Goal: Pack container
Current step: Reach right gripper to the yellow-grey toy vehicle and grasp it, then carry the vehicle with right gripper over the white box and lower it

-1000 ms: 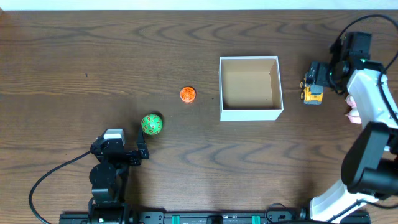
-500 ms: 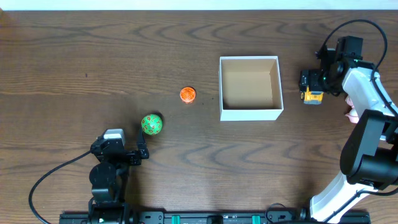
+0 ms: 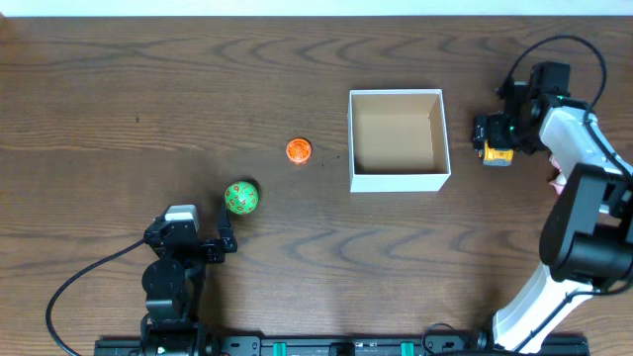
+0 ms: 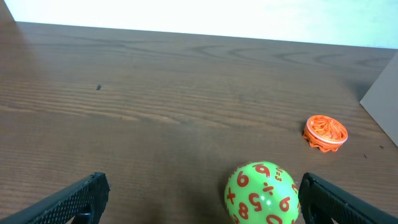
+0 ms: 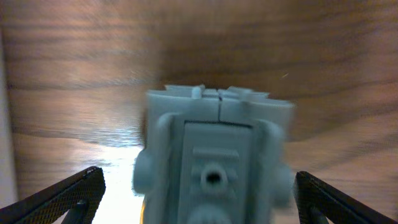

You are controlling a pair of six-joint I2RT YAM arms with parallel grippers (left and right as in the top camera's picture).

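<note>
A dark brown wood-grain surface [image 3: 119, 79] fills nearly the whole overhead view, its grain running left to right. A thin pale strip [image 3: 297, 7] lies along the top edge of the frame, past the far edge of the surface. A small dark speck [image 3: 137, 120] marks the wood at upper left. In the right wrist view, a bright glare [image 5: 118, 155] lies on the wood at lower left.

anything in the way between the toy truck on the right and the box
Nothing visible: only bare table separates the toy truck from the box, though it must clear the white wall.
</note>
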